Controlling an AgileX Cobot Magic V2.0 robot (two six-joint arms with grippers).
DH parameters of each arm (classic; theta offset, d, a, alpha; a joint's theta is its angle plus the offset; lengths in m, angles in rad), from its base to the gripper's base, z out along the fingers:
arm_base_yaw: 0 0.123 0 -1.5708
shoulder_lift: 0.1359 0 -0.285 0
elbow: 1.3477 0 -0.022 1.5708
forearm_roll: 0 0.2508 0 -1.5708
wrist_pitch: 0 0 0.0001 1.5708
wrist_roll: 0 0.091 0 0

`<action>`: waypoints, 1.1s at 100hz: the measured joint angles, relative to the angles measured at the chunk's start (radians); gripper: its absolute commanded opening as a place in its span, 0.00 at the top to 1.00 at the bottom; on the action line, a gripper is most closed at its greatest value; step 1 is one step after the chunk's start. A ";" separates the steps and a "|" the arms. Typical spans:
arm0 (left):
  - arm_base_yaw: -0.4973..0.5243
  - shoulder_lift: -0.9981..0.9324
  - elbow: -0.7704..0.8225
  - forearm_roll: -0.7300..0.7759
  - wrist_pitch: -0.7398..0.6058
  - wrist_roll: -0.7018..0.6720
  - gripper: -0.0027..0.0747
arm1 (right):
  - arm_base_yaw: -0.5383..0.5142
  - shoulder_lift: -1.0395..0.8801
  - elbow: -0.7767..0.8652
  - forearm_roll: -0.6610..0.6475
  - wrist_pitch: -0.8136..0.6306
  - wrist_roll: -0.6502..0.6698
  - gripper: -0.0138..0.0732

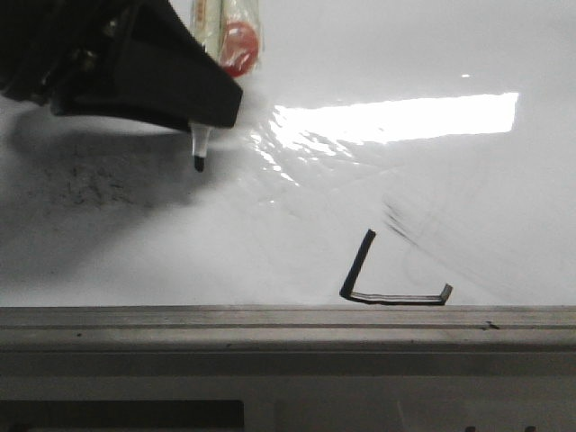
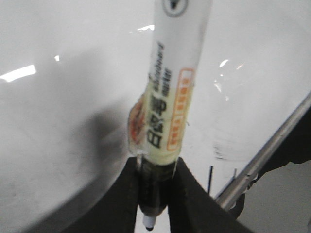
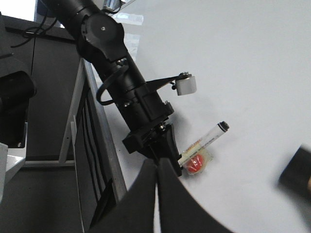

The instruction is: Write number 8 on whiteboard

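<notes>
My left gripper is shut on a white marker with a red tag taped to it. It hangs over the upper left of the whiteboard. The black tip points down at the board; I cannot tell whether it touches. Of the number 8, a black line shows low at centre right: a slanted stroke, a flat bottom stroke and a short upturn at its right end. The tip is well to the left of that line. My right gripper is shut on nothing, off the board's edge.
A grey metal ledge runs along the board's near edge. A bright rectangular reflection lies right of the marker, and faint dark smudges lie under my left arm. A blurred dark shape sits at the right wrist view's edge.
</notes>
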 measured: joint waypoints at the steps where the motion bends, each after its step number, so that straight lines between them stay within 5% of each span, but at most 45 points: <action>1: 0.004 0.006 0.000 0.001 0.000 -0.002 0.99 | 0.000 0.000 0.001 0.000 0.000 0.002 0.91; 110: -0.011 0.067 0.034 -0.051 -0.175 -0.015 0.99 | 0.000 0.000 0.069 -0.002 -0.106 0.029 0.91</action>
